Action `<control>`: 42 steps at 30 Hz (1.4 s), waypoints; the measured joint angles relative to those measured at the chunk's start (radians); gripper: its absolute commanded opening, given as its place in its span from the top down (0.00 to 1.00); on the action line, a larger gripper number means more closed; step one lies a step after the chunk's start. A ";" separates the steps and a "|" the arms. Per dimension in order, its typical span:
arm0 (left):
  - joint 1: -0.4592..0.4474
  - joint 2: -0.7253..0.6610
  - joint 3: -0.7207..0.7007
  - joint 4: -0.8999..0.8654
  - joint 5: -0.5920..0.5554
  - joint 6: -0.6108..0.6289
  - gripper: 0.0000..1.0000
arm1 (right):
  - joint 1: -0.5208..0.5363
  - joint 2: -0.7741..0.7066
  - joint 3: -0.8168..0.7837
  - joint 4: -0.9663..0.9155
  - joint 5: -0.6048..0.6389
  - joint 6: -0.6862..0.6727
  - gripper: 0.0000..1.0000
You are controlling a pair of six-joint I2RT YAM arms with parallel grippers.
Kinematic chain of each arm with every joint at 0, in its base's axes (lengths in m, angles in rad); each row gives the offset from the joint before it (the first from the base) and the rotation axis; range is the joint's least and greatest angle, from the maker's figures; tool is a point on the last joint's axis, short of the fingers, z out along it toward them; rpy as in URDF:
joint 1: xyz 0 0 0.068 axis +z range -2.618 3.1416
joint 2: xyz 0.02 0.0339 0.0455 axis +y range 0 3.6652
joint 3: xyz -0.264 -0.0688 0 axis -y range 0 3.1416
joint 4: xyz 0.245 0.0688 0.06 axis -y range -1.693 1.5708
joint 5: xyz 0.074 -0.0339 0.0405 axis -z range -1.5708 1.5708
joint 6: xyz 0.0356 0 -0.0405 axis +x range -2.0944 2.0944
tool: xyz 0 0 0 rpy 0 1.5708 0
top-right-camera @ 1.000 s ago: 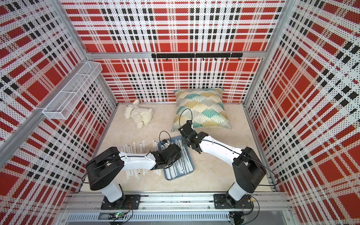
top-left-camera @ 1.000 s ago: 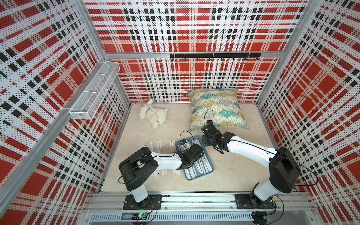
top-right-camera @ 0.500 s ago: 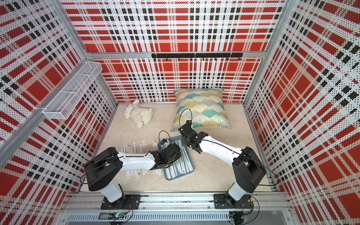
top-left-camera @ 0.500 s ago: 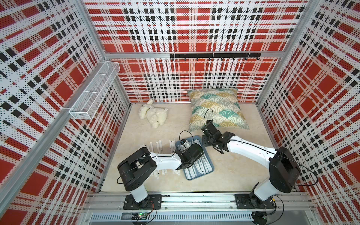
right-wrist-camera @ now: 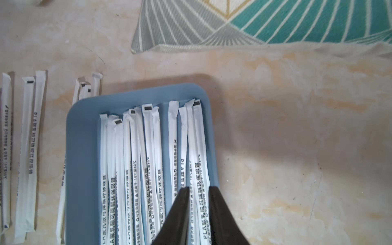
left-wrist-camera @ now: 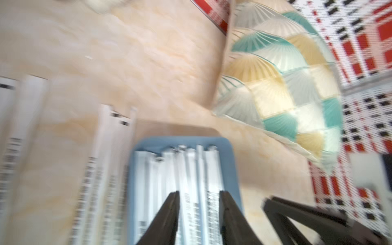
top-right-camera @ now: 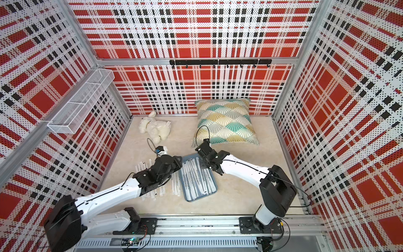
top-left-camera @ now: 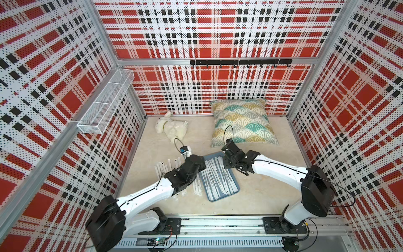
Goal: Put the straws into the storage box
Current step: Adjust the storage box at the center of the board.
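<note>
Loading straws (right-wrist-camera: 148,148) into tray (right-wrist-camera: 84,137), seemingly: left gripper (left-wrist-camera: 199,193) jaws apart; right gripper (right-wrist-camera: 198,187) part open and empty above the straws. Next: loose straws beside tray.

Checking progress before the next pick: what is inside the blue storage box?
The storage box holds wrapped straws lying lengthwise, some overlapping. The left gripper and right gripper cover part of it, so whatever lies under them, or under the upper straws, is hidden.

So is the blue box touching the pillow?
Apart. The right wrist view shows a plain gap between the storage box and the nearest corner of the pillow.
</note>
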 measured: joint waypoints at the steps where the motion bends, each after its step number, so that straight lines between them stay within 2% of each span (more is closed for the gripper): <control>1: 0.060 -0.012 -0.043 -0.003 0.022 0.037 0.62 | -0.003 -0.002 -0.012 -0.005 -0.006 -0.005 0.69; 4: 0.169 0.010 -0.106 -0.028 0.092 0.135 0.62 | -0.025 -0.008 -0.037 -0.038 -0.042 -0.038 0.60; 9: 0.206 0.126 -0.091 -0.036 0.158 0.253 0.62 | -0.056 -0.009 -0.049 -0.074 -0.107 -0.084 0.58; 19: 0.213 0.273 -0.019 -0.035 0.170 0.332 0.67 | -0.098 0.013 -0.074 -0.047 -0.229 -0.109 0.57; 23: 0.206 0.307 -0.008 -0.037 0.162 0.335 0.67 | -0.103 0.043 -0.073 -0.024 -0.253 -0.110 0.58; 29: 0.189 0.335 0.011 -0.038 0.138 0.335 0.73 | -0.140 0.056 -0.077 -0.002 -0.268 -0.107 0.59; 42: 0.125 0.372 0.060 -0.095 0.080 0.322 0.70 | -0.176 0.014 -0.158 -0.019 -0.269 -0.082 0.60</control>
